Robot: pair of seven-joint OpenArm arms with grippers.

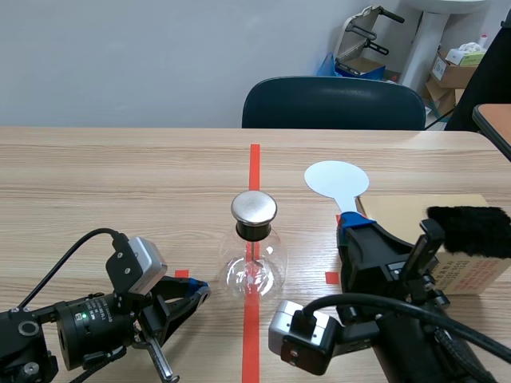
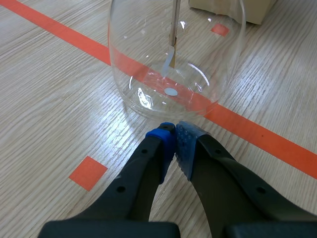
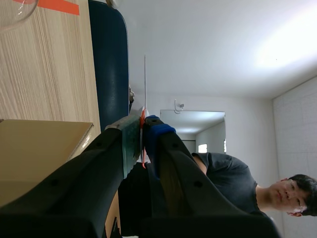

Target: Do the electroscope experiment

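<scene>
- The left tool [image 2: 174, 131] is pinched closed on nothing, low on the table [image 1: 120, 175], with its tips just beside the flask's foot.
- The glass flask [image 1: 254, 275] stands upright on the red tape line, its metal cap [image 1: 254, 208] on top.
- The right tool [image 3: 142, 130] clamps a thin white paddle [image 1: 336, 179] by the handle, its round end pointing toward the far edge.
- A cardboard box [image 1: 399, 209] at the right has black fur [image 1: 471, 230] on it.
- A dark chair [image 1: 333, 104] stands beyond the table.

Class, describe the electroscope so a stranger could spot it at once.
Find the orange-red tape line running down the table. The electroscope stands on it: a clear round flask with a metal cap, unlike the flat white paddle and cardboard box.
</scene>
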